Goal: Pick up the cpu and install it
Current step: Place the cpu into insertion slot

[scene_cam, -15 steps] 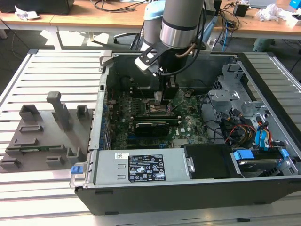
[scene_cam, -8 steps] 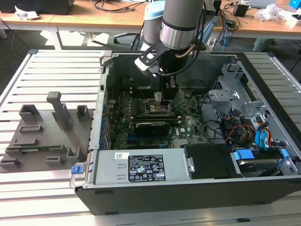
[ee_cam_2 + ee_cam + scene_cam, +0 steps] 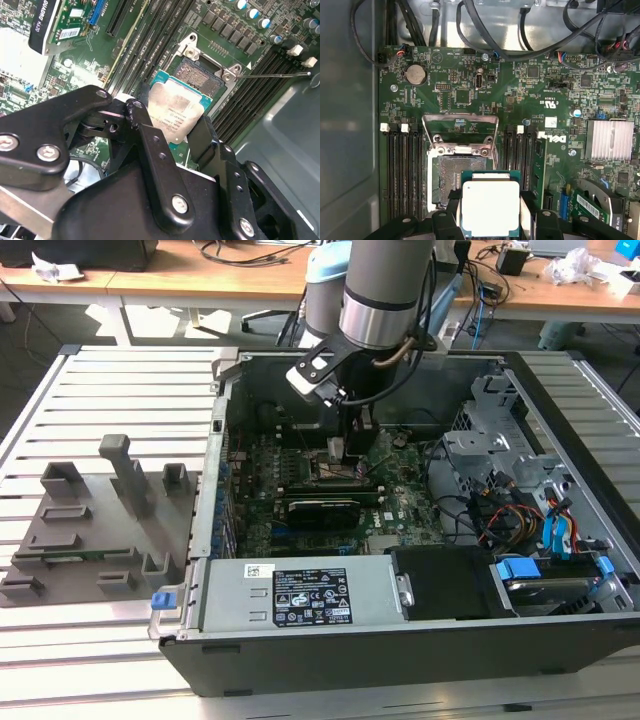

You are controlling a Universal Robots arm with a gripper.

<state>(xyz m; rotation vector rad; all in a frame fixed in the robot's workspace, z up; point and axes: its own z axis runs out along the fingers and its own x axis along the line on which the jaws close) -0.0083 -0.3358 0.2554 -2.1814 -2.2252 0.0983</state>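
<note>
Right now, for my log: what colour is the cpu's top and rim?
Silvery-grey top, teal-green rim on the cpu, clearest in the first wrist view.

Printed label [image 3: 310, 597] on power supply [image 3: 228, 592], faint print on cpu [image 3: 177, 112]

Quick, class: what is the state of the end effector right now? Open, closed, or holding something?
End effector: closed on the cpu, holding it by its edges close over the open socket.

Silver-grey arm [image 3: 385, 290], light-blue joint [image 3: 322, 280], black screw-studded end effector [image 3: 170, 119].
</note>
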